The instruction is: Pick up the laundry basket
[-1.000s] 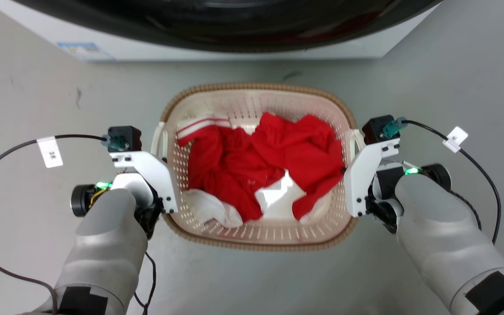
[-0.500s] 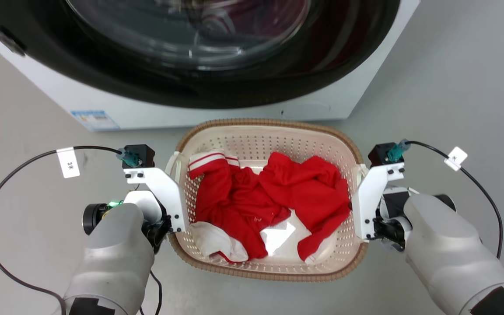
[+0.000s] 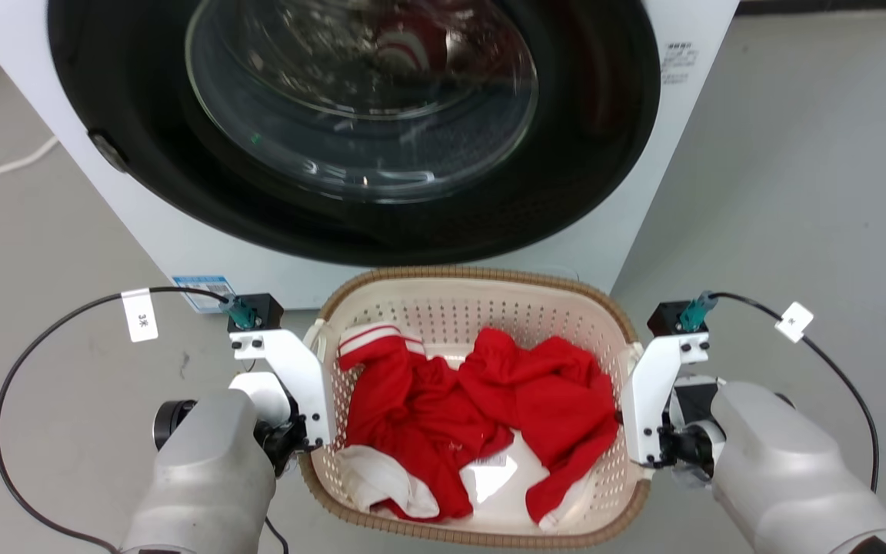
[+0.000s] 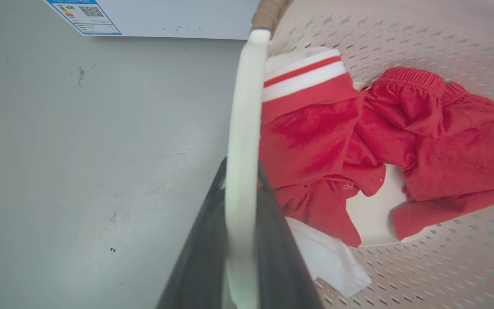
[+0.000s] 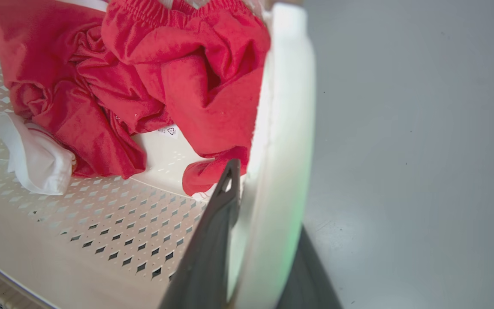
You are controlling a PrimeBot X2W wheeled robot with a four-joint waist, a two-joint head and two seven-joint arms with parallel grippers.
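Head view: a cream-white perforated plastic laundry basket (image 3: 489,315), rounded, with a brown woven-look rim, was in front of a white washing machine (image 3: 689,115) with a round dark glass door. It held crumpled red and white clothes (image 3: 481,408).

Left wrist view: the left pincer (image 4: 242,165) had its dark fingers clamped on the basket's smooth white left handle (image 4: 242,107).

Right wrist view: the right pincer (image 5: 268,201) was clamped likewise on the white right handle (image 5: 287,86), over a smooth grey floor (image 5: 423,150).

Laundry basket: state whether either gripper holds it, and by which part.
Both hold the laundry basket: the left gripper is shut on its left side handle, the right gripper on its right side handle, one finger each side.
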